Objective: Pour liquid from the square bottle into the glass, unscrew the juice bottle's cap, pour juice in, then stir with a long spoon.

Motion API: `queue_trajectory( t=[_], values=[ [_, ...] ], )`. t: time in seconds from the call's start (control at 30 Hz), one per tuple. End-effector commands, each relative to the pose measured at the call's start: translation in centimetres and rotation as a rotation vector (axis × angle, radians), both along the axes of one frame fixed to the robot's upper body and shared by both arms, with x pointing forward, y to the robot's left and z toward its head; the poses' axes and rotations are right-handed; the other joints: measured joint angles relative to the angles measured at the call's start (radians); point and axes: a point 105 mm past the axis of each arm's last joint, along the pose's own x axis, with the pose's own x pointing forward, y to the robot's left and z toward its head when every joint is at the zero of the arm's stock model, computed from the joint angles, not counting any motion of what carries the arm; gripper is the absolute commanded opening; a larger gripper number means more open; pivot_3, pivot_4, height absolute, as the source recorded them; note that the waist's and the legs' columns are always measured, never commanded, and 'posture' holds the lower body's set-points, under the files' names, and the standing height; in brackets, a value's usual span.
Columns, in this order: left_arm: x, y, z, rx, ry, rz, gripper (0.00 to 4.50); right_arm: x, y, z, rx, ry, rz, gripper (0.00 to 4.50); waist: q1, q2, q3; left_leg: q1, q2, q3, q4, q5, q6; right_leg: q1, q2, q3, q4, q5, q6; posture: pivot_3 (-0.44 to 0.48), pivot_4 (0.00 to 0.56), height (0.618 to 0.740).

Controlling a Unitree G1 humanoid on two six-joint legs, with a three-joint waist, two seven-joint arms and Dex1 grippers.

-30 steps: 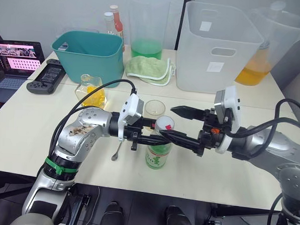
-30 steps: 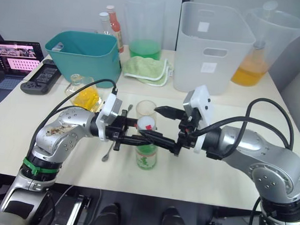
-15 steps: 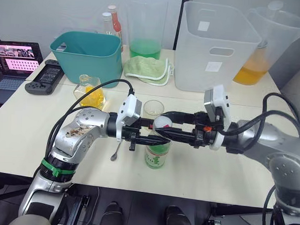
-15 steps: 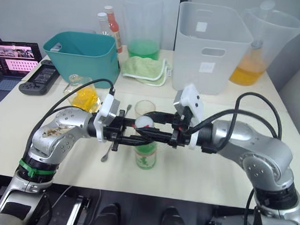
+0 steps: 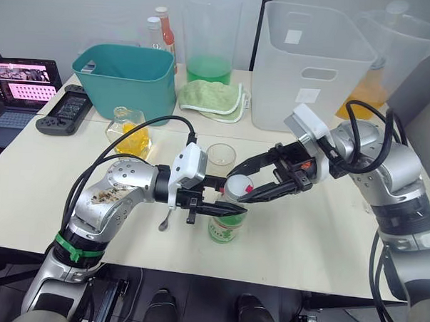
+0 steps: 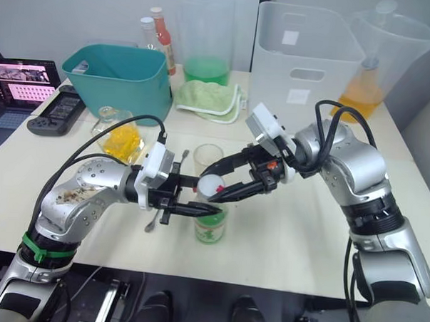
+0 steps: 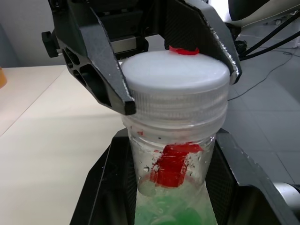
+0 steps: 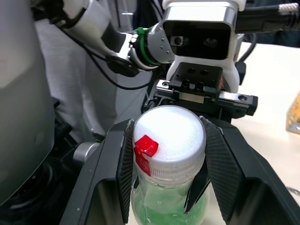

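Between right hand (image 8: 164, 178) fingers, juice bottle's cap (image 8: 169, 136), left hand (image 7: 173, 187) gripping neck

The juice bottle (image 5: 226, 222) stood near the worktop's (image 5: 304, 236) front edge, the glass (image 5: 221, 158) just behind it. The long spoon (image 5: 171, 210) lay to the bottle's left. The square bottle (image 5: 128, 131) sat further back and left, before the bin (image 5: 126, 79). A cloth (image 5: 212, 98) lay toward the back edge, the tub (image 5: 312, 69) to its right.
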Motion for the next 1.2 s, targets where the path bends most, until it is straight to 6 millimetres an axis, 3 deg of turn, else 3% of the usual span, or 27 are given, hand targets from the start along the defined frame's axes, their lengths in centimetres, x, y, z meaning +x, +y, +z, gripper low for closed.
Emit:
queue_trajectory(
  t=[0.03, 0.07, 0.13, 0.27, 0.43, 0.57, 0.83, 1.17, 1.2],
  values=[
    [0.3, 1.3, -0.3, 0.010, 0.029, 0.038, 1.50, 0.6, -1.1, -0.1, -0.031, -0.012, -0.019, 1.69, 0.000, 0.000, 0.000, 0.000, 0.000, 0.000, 0.000, 0.000, 0.000, 0.000, 0.000, 0.000, 0.000, 0.000, 0.000, 0.000, 0.150, 0.733],
    [0.4, 1.4, -0.3, 0.009, 0.030, 0.041, 1.50, 0.7, -1.1, 0.1, -0.015, 0.005, -0.032, 1.69, 0.001, 0.000, 0.000, 0.000, 0.000, 0.000, 0.000, 0.000, 0.000, 0.000, 0.000, 0.000, 0.000, 0.000, 0.000, 0.000, 0.150, 0.733],
    [0.4, 1.5, -0.5, 0.010, 0.031, 0.044, 1.50, 1.0, -1.2, 0.6, 0.003, 0.022, -0.073, 2.70, 0.001, 0.000, 0.000, 0.000, 0.000, 0.000, 0.000, 0.000, 0.000, 0.000, 0.000, 0.000, 0.000, 0.000, 0.000, 0.000, 0.150, 0.733],
    [0.3, 1.6, -0.6, 0.008, 0.035, 0.042, 1.50, 0.5, -2.1, 1.0, 0.052, -0.008, -0.176, 3.96, 0.005, 0.000, 0.000, -0.001, 0.000, 0.000, 0.000, 0.000, 0.000, 0.000, 0.000, 0.000, 0.000, 0.000, 0.000, 0.000, 0.150, 0.733],
    [0.2, 1.7, -0.8, 0.004, 0.039, 0.042, 1.50, 0.0, -3.9, 1.4, 0.169, -0.028, -0.437, 3.96, 0.005, 0.000, 0.000, 0.000, 0.000, 0.000, -0.001, 0.000, 0.000, 0.000, 0.000, 0.000, 0.000, 0.000, 0.000, 0.000, 0.150, 0.733],
    [0.4, 1.6, -0.9, -0.006, 0.040, 0.041, 1.50, -2.1, -4.0, 1.6, 0.233, -0.018, -0.566, 3.96, 0.003, 0.000, 0.000, 0.000, 0.000, 0.000, -0.001, 0.000, 0.000, 0.000, 0.000, 0.000, 0.000, 0.000, 0.000, 0.000, 0.150, 0.733],
    [0.7, 0.9, -0.9, -0.014, 0.037, 0.000, 1.50, -4.4, -1.2, 0.2, 0.266, -0.005, -0.679, 3.96, 0.003, 0.000, 0.000, 0.000, 0.000, 0.000, 0.000, 0.000, 0.000, 0.000, 0.000, 0.000, 0.000, 0.000, 0.000, 0.000, 0.150, 0.733],
    [1.0, 0.2, -0.9, -0.022, 0.031, -0.024, 1.50, -3.8, 0.5, -0.5, 0.313, 0.033, -0.769, 3.96, 0.003, 0.000, 0.000, -0.001, 0.000, 0.000, 0.000, 0.000, 0.000, 0.000, 0.000, 0.000, -0.001, 0.000, -0.001, 0.000, 0.150, 0.733],
    [1.1, 0.2, -0.9, -0.022, 0.031, -0.023, 1.50, -3.6, 0.6, -0.5, 0.315, 0.038, -0.777, 3.72, 0.004, 0.000, 0.000, -0.001, 0.000, 0.000, 0.000, 0.000, 0.000, 0.000, 0.000, 0.000, -0.001, 0.000, -0.001, 0.000, 0.150, 0.733]
  ],
)
